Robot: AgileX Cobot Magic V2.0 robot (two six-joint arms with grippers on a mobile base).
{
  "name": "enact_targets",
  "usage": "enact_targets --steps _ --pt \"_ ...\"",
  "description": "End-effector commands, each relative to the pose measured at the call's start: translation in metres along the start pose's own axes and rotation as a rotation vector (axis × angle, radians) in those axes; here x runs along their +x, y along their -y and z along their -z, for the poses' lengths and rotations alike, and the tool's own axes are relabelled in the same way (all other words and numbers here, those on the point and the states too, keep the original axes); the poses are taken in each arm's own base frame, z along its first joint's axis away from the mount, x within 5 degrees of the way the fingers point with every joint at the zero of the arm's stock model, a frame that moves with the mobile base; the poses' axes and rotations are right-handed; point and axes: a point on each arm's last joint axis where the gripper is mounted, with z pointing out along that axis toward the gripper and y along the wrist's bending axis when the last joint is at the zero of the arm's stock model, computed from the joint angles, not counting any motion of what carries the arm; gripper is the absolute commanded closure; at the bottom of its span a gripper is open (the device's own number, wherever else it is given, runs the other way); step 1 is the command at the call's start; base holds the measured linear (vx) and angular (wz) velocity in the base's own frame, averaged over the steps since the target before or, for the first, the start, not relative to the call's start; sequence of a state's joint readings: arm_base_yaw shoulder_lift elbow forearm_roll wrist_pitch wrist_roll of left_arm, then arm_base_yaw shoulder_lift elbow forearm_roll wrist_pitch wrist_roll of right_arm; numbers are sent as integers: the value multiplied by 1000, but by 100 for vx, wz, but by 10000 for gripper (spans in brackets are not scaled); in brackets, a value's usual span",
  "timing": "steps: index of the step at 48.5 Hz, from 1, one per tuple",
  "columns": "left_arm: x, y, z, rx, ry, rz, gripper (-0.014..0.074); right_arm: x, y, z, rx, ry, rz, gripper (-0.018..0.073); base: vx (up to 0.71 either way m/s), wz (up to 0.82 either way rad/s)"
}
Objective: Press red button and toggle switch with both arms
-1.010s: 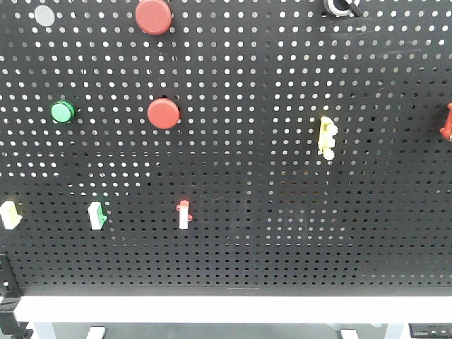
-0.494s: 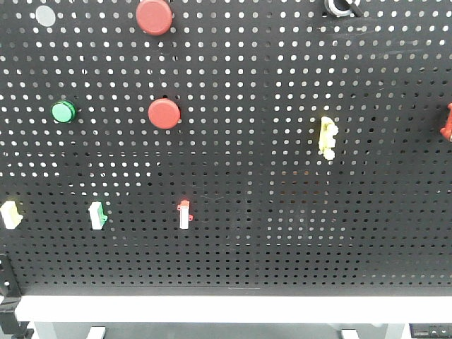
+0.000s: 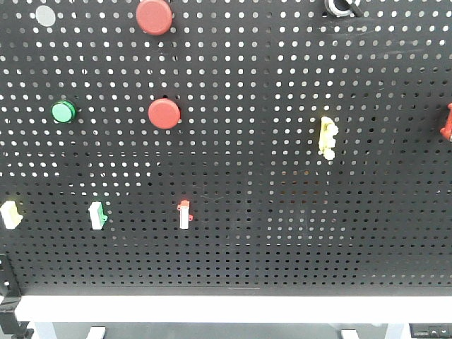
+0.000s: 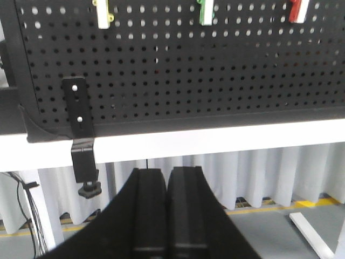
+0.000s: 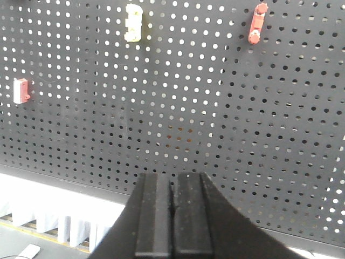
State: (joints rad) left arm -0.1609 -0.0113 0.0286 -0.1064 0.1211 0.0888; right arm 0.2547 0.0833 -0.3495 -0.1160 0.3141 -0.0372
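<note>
On the black pegboard [image 3: 254, 212], one red button [image 3: 164, 113] sits left of centre and a second red button [image 3: 154, 15] is at the top edge. Toggle switches hang on the board: a yellow one [image 3: 327, 138], a red one [image 3: 184, 214], a green one [image 3: 97, 215], a cream one [image 3: 8, 213] and a red one [image 3: 448, 123] at the right edge. Neither arm shows in the front view. My left gripper [image 4: 167, 172] is shut and empty, below the board's bottom edge. My right gripper [image 5: 173, 177] is shut and empty, facing the lower board under the yellow switch [image 5: 133, 22].
A green button [image 3: 63, 111], a grey button [image 3: 44, 15] and a black knob [image 3: 341, 6] are also on the board. The white table edge [image 4: 226, 137] runs under it, with a black bracket [image 4: 81, 129] at the left corner.
</note>
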Motion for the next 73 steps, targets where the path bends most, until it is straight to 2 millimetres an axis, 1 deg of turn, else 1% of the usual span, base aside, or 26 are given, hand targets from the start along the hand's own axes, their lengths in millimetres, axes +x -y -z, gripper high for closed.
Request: enact_targets --steps 1,30,32,34,36,42,43,47,53,58,73 --pt "3 -1 0 -7 69 12 594 -15 2 1 11 94 4 562 0 0" --pt "3 -1 0 -7 69 12 594 -16 2 1 12 97 7 562 0 0" --pt "3 -1 0 -7 69 12 594 -13 1 0 12 91 9 562 0 0" --pt "3 -1 0 -7 69 12 594 -9 1 -1 15 82 15 562 0 0" --pt "3 -1 0 -7 69 12 594 0 0 -3 24 61 7 562 0 0" --pt "3 -1 0 -7 69 12 594 41 -3 -8 94 7 -80 562 0 0" --pt "3 -1 0 -7 69 12 594 45 -2 -7 113 16 -90 562 0 0" --pt "3 -1 0 -7 69 12 594 71 -3 -7 172 27 -112 562 0 0" --pt "3 -1 0 -7 67 12 594 97 -3 -10 232 -1 -116 562 0 0" --pt "3 -1 0 -7 67 12 594 101 -3 -10 244 -41 -120 562 0 0" --pt "3 -1 0 -7 67 12 594 102 -3 -10 244 -50 -121 562 0 0"
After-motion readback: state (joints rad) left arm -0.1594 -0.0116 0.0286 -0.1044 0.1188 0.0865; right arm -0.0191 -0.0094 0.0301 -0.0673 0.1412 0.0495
